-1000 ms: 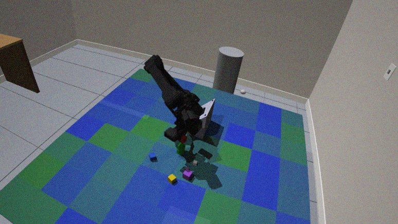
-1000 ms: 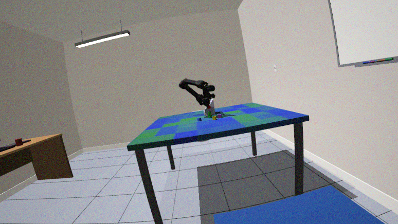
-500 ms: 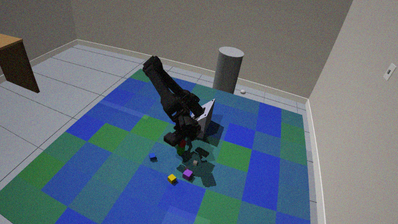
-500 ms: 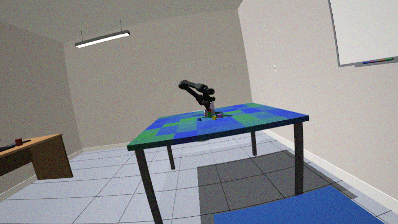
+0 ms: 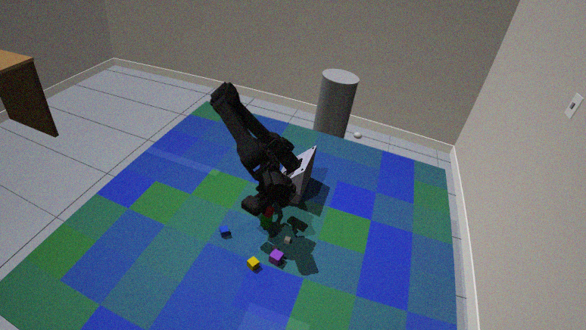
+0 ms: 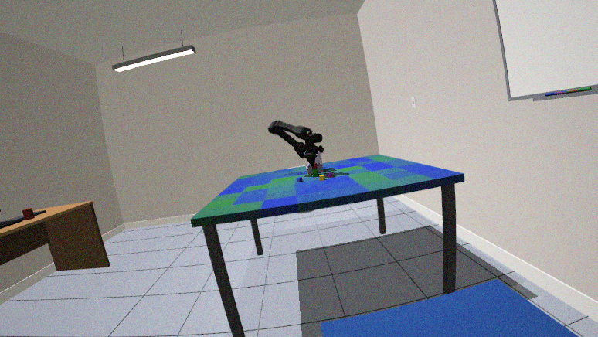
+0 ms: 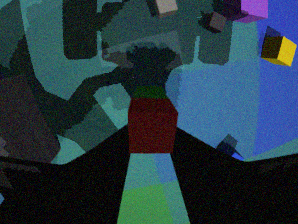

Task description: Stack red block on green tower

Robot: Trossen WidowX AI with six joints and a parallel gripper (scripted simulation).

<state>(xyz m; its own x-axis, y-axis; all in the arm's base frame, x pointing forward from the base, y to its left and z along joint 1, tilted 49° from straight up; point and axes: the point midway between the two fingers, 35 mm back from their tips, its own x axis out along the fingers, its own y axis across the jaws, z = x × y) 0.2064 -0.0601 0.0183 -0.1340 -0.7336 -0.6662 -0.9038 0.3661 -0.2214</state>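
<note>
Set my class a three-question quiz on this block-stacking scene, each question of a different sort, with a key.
1. True or false: the fingers are shut on the red block.
2. Which block lies nearest the purple block? A) yellow block B) blue block C) an orange block
3. Fill in: seen from the top view, the red block sits directly over the ___ tower.

Key:
1. True
2. A
3. green

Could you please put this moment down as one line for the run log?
phase: placing | tool: shut on red cube block | position: directly over green block tower | contact with tower: cannot tell | tower: upright
</note>
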